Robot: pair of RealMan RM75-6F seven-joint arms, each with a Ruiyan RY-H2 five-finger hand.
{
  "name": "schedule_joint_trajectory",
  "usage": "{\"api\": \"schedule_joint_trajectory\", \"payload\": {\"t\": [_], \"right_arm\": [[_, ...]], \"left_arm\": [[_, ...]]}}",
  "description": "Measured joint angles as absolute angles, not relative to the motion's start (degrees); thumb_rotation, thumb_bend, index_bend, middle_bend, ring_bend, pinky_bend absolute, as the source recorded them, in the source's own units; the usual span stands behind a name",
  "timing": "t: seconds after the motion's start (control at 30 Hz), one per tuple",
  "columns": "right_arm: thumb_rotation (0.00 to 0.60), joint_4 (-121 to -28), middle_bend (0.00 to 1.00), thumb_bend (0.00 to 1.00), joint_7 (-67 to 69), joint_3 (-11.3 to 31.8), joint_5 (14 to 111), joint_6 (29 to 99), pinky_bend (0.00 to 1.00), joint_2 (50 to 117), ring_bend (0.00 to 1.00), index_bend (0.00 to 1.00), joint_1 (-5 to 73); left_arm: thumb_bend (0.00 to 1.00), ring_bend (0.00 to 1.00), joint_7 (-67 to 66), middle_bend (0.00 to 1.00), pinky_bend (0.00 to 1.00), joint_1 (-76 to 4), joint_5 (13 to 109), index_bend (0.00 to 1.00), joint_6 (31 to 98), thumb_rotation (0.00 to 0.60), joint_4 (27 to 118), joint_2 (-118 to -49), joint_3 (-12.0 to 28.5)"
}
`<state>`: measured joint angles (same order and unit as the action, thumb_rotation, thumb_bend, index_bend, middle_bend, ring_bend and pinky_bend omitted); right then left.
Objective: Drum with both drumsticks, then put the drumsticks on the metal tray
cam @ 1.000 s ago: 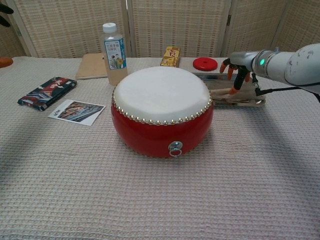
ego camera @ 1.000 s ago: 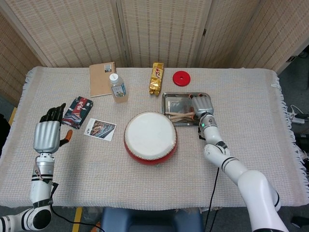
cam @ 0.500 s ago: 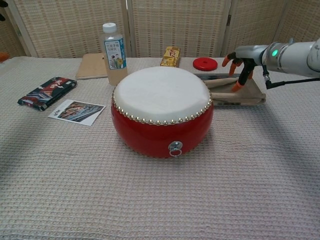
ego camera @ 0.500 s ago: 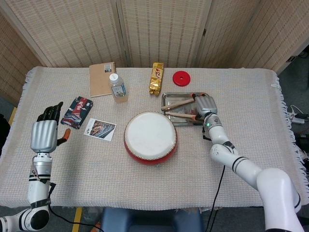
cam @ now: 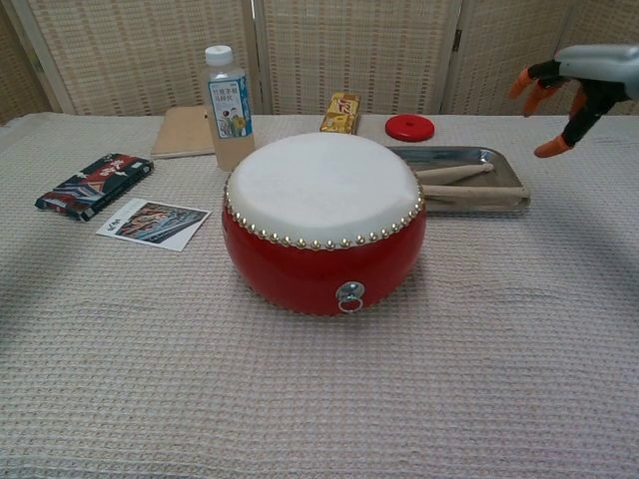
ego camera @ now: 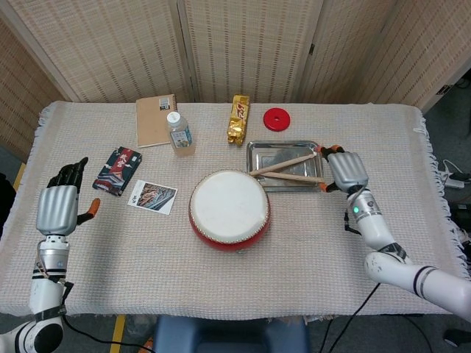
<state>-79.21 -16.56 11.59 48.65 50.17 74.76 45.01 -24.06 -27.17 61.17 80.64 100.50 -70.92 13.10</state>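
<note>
Drumsticks (ego camera: 285, 169), pale wood, are lying crossed on the metal tray (ego camera: 266, 151) just beside your empty, spread right hand (ego camera: 346, 169).

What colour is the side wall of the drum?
Red, below a white skin; the drum shows it best in the chest view.

On your cloth-covered table (ego camera: 221, 294) you have a water bottle (ego camera: 179, 133) standing upright just beside a brown notebook (ego camera: 155, 119). A gold snack packet (ego camera: 238, 119) and a red disc (ego camera: 277, 118) lie near the far edge. A dark packet (ego camera: 118, 170) and a photo card (ego camera: 152, 196) lie at left.
</note>
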Motion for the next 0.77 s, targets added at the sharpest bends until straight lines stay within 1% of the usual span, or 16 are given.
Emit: {"api": "schedule_joint_trajectory", "payload": {"t": [0.07, 0.13, 0.17, 0.27, 0.43, 0.53, 0.63, 0.77], "right_arm": [[0.6, -85.2, 0.2, 0.15, -14.1, 10.0, 53.9, 56.3, 0.29, 70.6, 0.05, 0.08, 40.2], [0.6, -89.0, 0.15, 0.15, -11.6, 8.1, 59.6, 62.3, 0.24, 67.3, 0.01, 0.02, 35.2], [0.6, -89.9, 0.14, 0.15, -10.5, 7.2, 62.1, 64.7, 0.23, 66.1, 0.01, 0.01, 33.0], [0.6, -91.6, 0.09, 0.15, -6.3, 4.1, 68.9, 72.4, 0.19, 63.1, 0.0, 0.0, 25.9], [0.6, -91.5, 0.07, 0.15, 1.8, -0.1, 77.0, 83.2, 0.13, 61.4, 0.0, 0.0, 16.6], [0.6, -89.6, 0.05, 0.15, 6.2, -2.2, 80.8, 87.8, 0.09, 61.6, 0.0, 0.0, 12.1], [0.6, -87.2, 0.05, 0.15, 9.8, -3.6, 83.4, 90.5, 0.07, 62.2, 0.0, 0.0, 9.0], [0.6, -85.2, 0.05, 0.15, 13.0, -4.2, 85.4, 91.7, 0.05, 62.9, 0.0, 0.0, 7.0]], "left_arm": [[0.35, 0.1, -21.9, 0.15, 0.25, -25.6, 62.4, 0.04, 80.8, 0.6, 99.8, -70.1, 12.2], [0.35, 0.1, -21.0, 0.15, 0.24, -24.2, 63.6, 0.04, 81.4, 0.6, 99.3, -69.6, 11.2], [0.35, 0.1, -20.4, 0.15, 0.24, -23.3, 64.4, 0.05, 81.8, 0.6, 99.1, -69.2, 10.5], [0.35, 0.1, -18.8, 0.15, 0.23, -21.2, 65.6, 0.04, 82.4, 0.6, 99.3, -68.0, 8.8], [0.35, 0.1, -16.6, 0.15, 0.21, -17.8, 66.8, 0.04, 83.7, 0.6, 100.5, -66.6, 6.7], [0.35, 0.09, -16.1, 0.14, 0.21, -15.6, 68.4, 0.04, 85.9, 0.6, 100.9, -66.6, 5.3], [0.35, 0.09, -16.0, 0.14, 0.2, -13.5, 70.8, 0.04, 88.6, 0.6, 100.8, -67.3, 3.9], [0.35, 0.09, -15.9, 0.13, 0.2, -10.5, 74.4, 0.04, 91.9, 0.6, 100.5, -68.8, 2.1]]}}
